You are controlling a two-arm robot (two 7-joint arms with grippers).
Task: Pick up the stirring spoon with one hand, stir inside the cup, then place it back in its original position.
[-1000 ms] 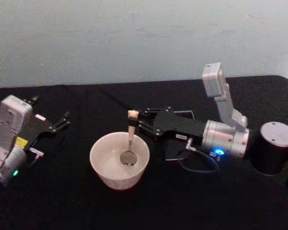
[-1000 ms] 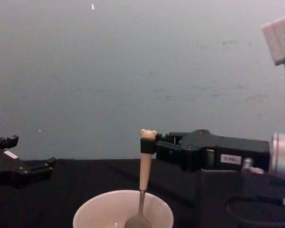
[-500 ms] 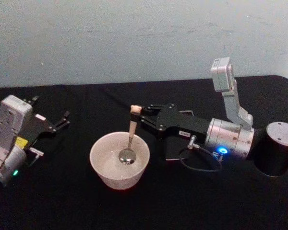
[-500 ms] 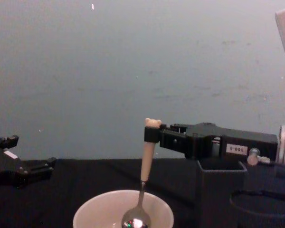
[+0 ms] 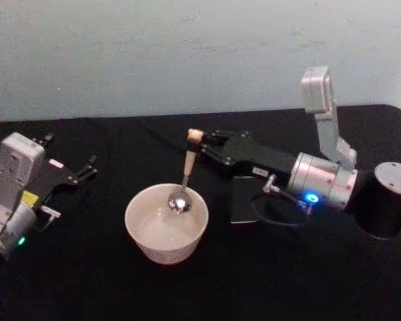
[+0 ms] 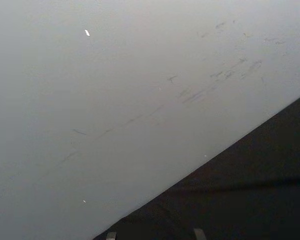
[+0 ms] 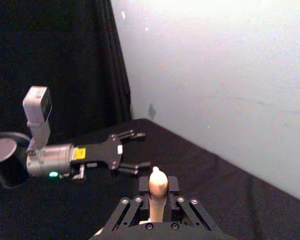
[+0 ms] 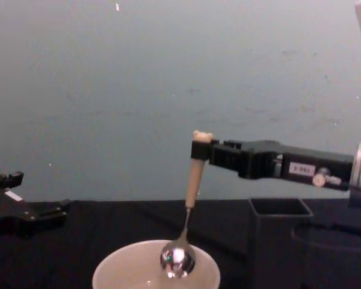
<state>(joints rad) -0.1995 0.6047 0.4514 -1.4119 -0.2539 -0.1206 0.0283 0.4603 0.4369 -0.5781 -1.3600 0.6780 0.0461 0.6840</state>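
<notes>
Black cloth covers the worktop (image 5: 120, 281), and a pale grey-blue wall (image 5: 154, 53) stands behind it. The right arm reaches in from the robot's right with its forearm nearly level above the cloth, and its wrist camera stands up on a stalk over the silver wrist. A blue light (image 5: 311, 198) glows on that wrist.

The right pincer (image 5: 199, 144) points toward the robot's left. It is clamped on the very top of the stirring spoon (image 5: 186, 172), just under the small bear head. The spoon hangs below the pincer, close to upright, with its shiny bowl lowest. The bowl sits at about rim level inside the mouth of the cup (image 5: 164, 247), toward the cup's far side. I cannot tell whether it touches anything.

The dark grey square holder (image 8: 280, 241) stands under the forearm, behind the pincer and beside the cup. A white label (image 8: 301, 170) on the right pincer's body carries print too small to read.

The left pincer (image 5: 72, 155) rests low over the cloth, well apart from the right one, with its fingers spread wide and holding nothing. Its body bears a yellow sticker (image 7: 80, 152) that is unreadable.
</notes>
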